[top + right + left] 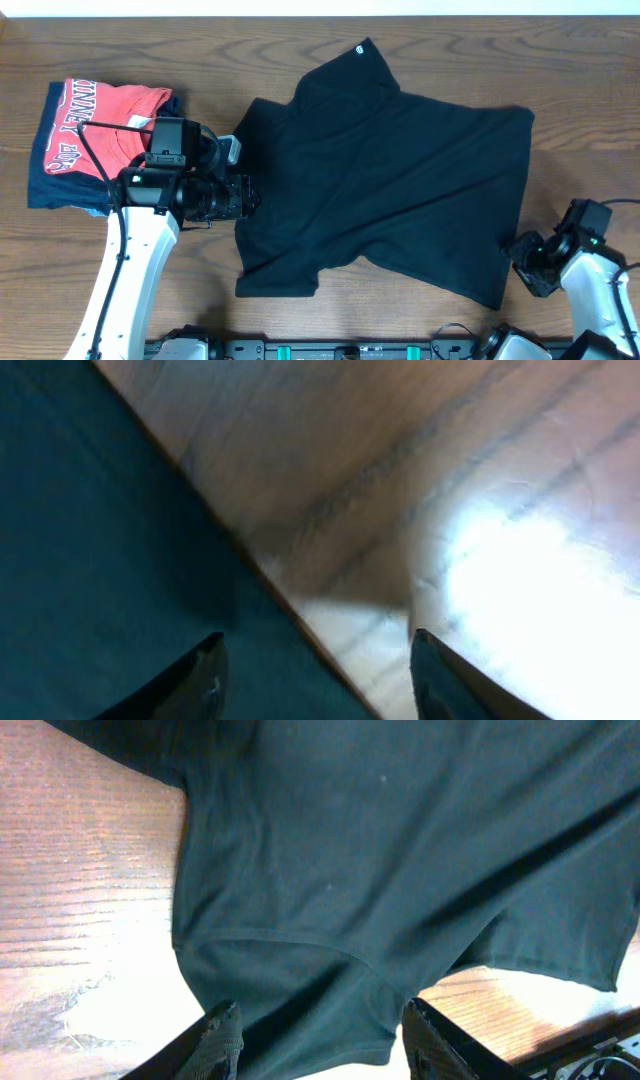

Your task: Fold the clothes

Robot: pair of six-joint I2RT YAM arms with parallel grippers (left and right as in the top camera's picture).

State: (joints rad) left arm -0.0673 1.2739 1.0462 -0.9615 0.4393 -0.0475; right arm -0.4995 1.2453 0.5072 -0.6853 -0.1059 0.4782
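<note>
The black T-shirt (390, 180) lies spread and crumpled on the wooden table, one sleeve pointing to the far edge with a small white mark (360, 48). My left gripper (245, 196) is at the shirt's left edge; in the left wrist view its fingers (320, 1040) are open, straddling the shirt's sleeve hem (330, 1020). My right gripper (520, 250) is at the shirt's lower right edge; in the right wrist view its fingers (315, 670) are open, one over the shirt fabric (100, 560), one over bare wood.
A folded red T-shirt with white lettering (100, 120) lies on navy-blue folded garments (45, 185) at the far left. The wooden table (560, 60) extends around the shirt. The arm bases stand at the near edge (300, 348).
</note>
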